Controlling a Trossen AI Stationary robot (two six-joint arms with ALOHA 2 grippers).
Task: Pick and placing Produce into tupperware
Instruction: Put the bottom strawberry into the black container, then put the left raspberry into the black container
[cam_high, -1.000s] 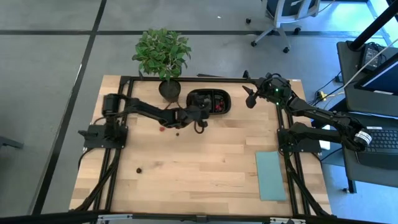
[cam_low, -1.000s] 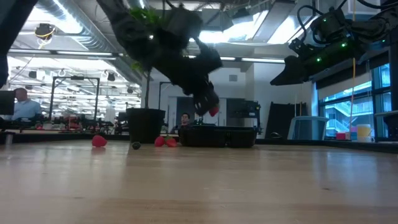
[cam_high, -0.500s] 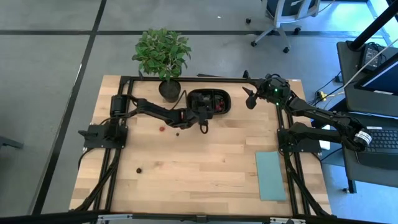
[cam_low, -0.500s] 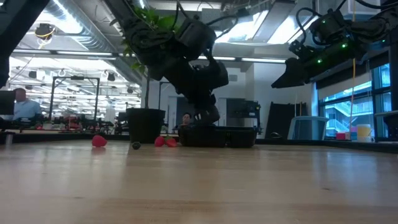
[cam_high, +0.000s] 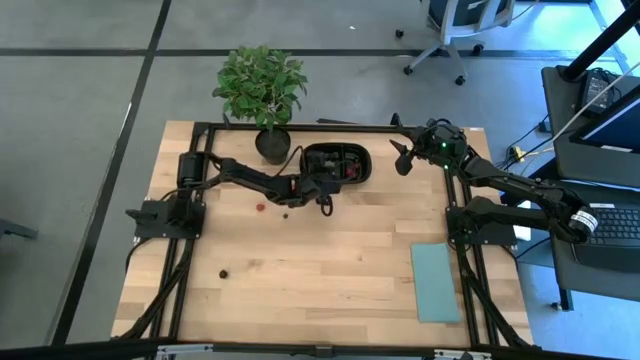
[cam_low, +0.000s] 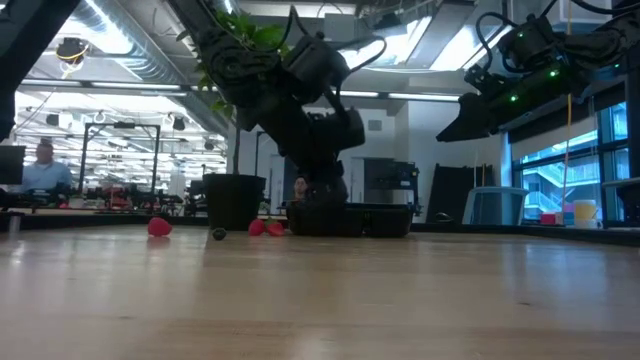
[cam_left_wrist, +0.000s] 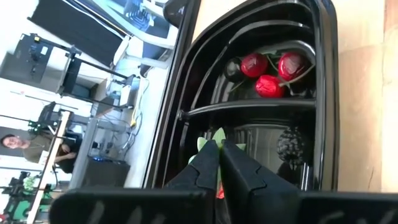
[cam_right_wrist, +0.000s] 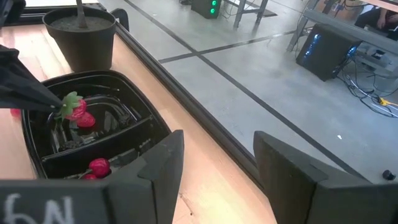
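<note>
left tool (cam_left_wrist: 217, 163): its tips cover most of the red, green-topped piece pinched between them.
tupperware (cam_left_wrist: 323, 93): near end runs off the left wrist view.
loose produce (cam_high: 262, 207) on the counter (cam_high: 330, 260): too small to identify from above.

Left arm reaches from its base at 9 o'clock toward 12 o'clock, wrist pitched down. Left pincer (cam_high: 328, 181) is low over the counter, fingers (cam_left_wrist: 239, 167) pressed together on a red piece. Right arm is raised at 2 o'clock; right pincer (cam_high: 402, 156) hangs with fingers (cam_right_wrist: 163, 163) spread apart, holding nothing.
</note>
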